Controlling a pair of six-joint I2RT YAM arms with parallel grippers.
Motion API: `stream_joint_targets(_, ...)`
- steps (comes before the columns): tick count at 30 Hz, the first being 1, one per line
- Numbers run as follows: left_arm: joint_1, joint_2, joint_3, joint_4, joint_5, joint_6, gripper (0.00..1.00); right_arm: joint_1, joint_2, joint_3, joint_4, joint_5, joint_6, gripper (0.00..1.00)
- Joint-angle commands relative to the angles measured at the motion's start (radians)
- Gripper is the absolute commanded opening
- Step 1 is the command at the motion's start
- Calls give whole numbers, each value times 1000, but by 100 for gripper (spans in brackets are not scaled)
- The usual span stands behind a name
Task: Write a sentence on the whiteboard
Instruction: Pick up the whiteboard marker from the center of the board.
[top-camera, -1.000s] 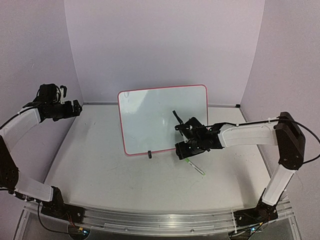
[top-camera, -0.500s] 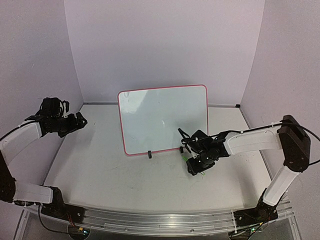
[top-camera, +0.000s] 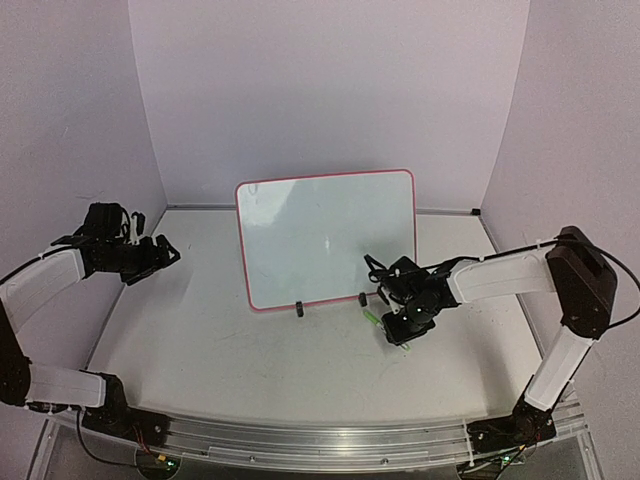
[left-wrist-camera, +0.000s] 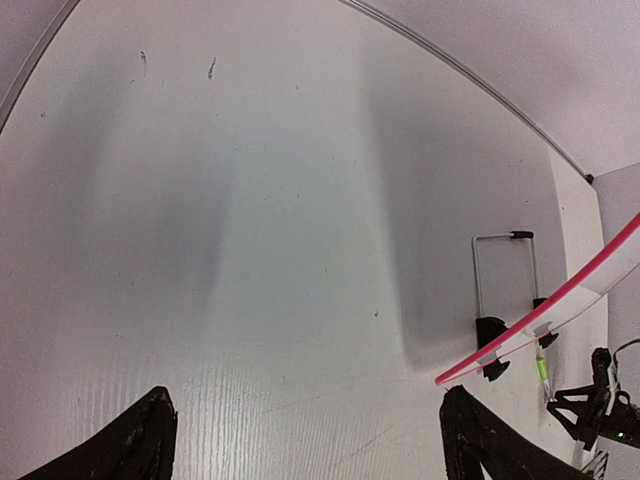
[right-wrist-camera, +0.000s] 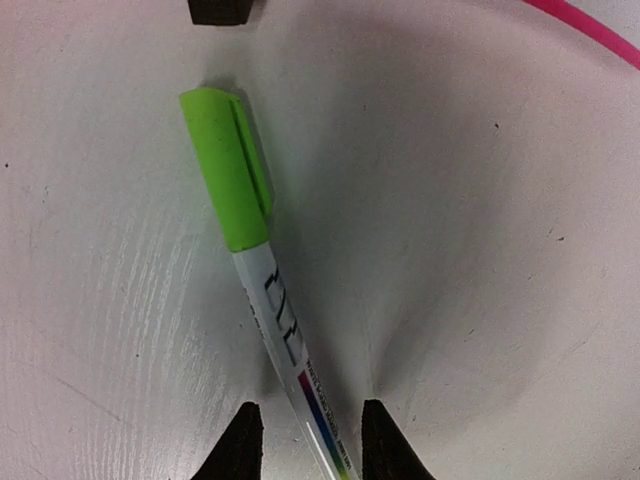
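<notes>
Straddling a green-capped marker (right-wrist-camera: 262, 290), right claw (right-wrist-camera: 312, 442), grip unclear, whiteboard (top-camera: 325, 240) just beyond it, left claw (left-wrist-camera: 312, 440) released, well apart.

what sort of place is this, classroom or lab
Likely a robot lab bench: a left arm and right arm bolted to a metal rail, plain lilac backdrop walls, a whiteboard and green-capped marker.

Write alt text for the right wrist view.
A marker with a lime-green cap lies on the white table, its barrel running between the right end effector's two black fingertips, which flank it without touching. The whiteboard's pink frame and a black clip foot edge the top.
</notes>
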Motion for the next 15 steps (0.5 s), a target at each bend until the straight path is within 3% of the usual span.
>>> stream_joint_targets(1,-17,-19,-1,-7,66,21,90,-2,34,11,-17,19,-11,26)
stream_joint_targets(6,-52,-15,-1,-25,92,32,89,-1,61,11,-19,35,-24,22)
stream_joint_targets(11,-122,-31,-10,-34,94,-8,85,1,74,24,-19,49,-39,2)
stream_joint_targets(15,-203,-115,-32,-35,82,-94,84,8,14,27,-23,70,-52,0)
